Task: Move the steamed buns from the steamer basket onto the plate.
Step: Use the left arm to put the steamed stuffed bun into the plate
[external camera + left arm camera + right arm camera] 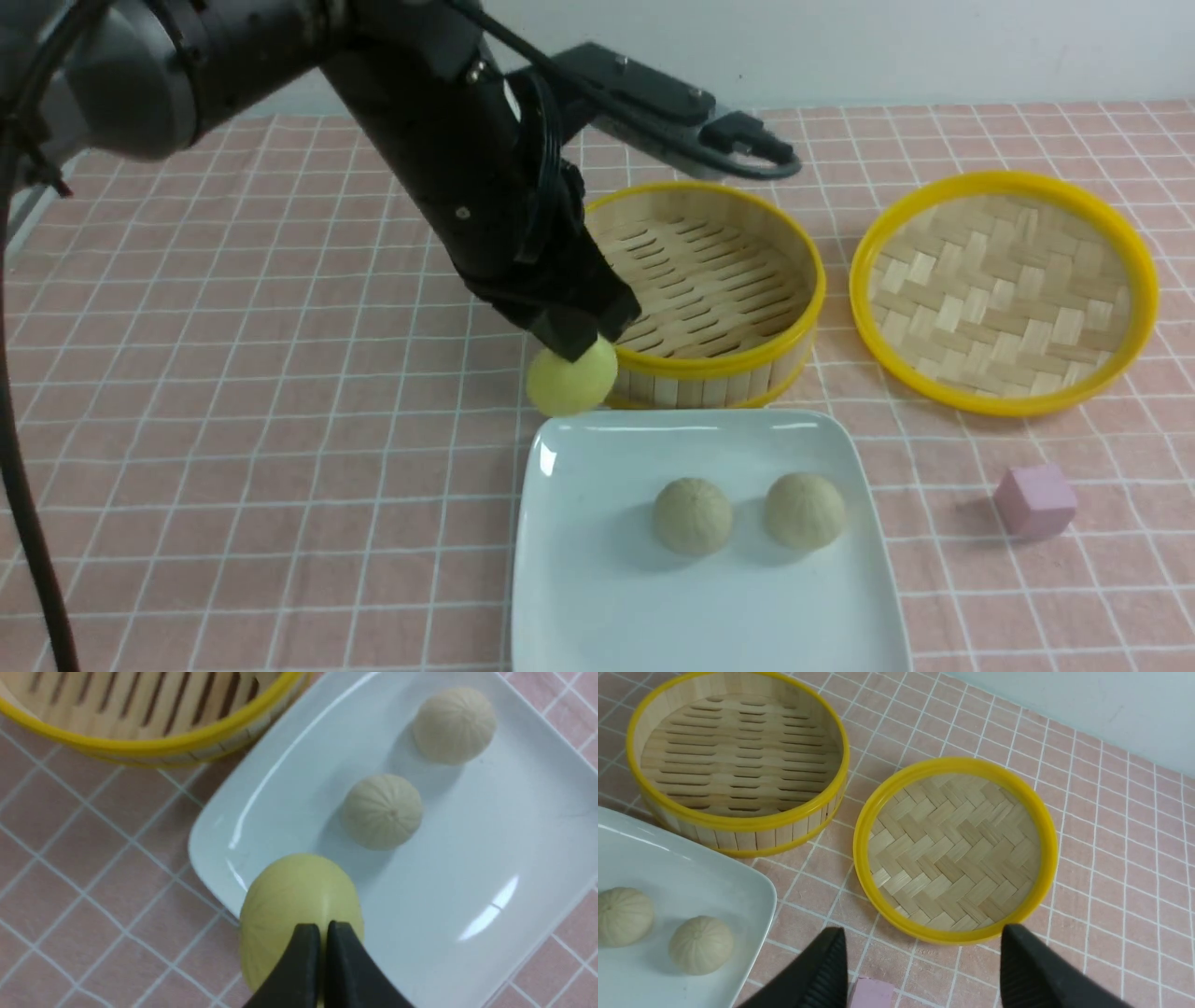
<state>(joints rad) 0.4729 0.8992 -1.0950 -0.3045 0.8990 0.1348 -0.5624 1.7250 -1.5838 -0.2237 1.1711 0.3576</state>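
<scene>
The tabletop [233, 420] is seen by the front camera from the robot's own side, between the two arms, faced forward and tilted downward at middle range; the steamer basket [738, 366], the woven tray [1004, 289] and the plate [579, 579] are all taken in; the left wrist camera is pointed steeply down past the left claw [323, 927], very near the plate's corner; the right wrist camera is held higher and is angled across the right claw [922, 933]; basket and plate are shared by all three views, the tray by front and right wrist only.
</scene>
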